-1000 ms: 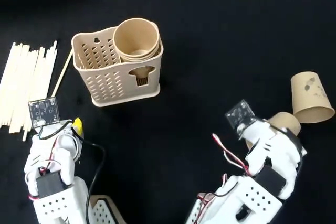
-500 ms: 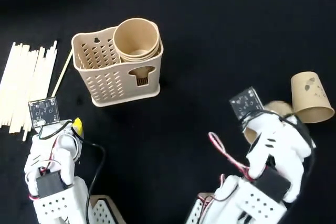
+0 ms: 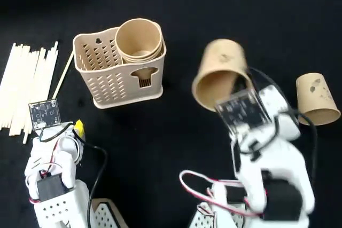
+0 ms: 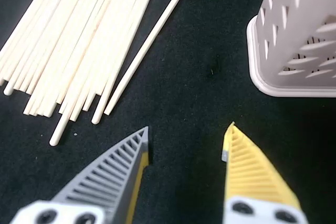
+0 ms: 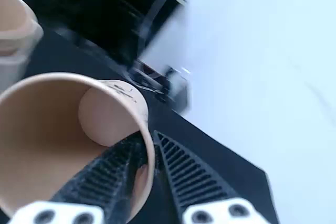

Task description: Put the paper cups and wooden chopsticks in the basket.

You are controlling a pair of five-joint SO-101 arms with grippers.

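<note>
My right gripper (image 5: 151, 141) is shut on the rim of a paper cup (image 3: 219, 75), one finger inside and one outside, holding it raised above the table to the right of the basket (image 3: 118, 76). The cup's open mouth (image 5: 58, 140) faces the wrist camera. Stacked paper cups (image 3: 139, 39) stand in the beige basket's right part. Another paper cup (image 3: 317, 99) lies on its side at the far right. Wooden chopsticks (image 3: 26, 86) lie in a bundle at the left (image 4: 84, 45). My left gripper (image 4: 186, 140) is open, low over the cloth near the chopstick ends and the basket's corner (image 4: 299, 35).
The table is covered in black cloth. One chopstick (image 3: 63, 75) lies apart from the bundle, slanted beside the basket's left wall. Cables and equipment sit beyond the far table edge.
The right arm has lifted the paper cup from the table near the right edge and carried it up and leftward toward the basket. The left arm has stayed still.
</note>
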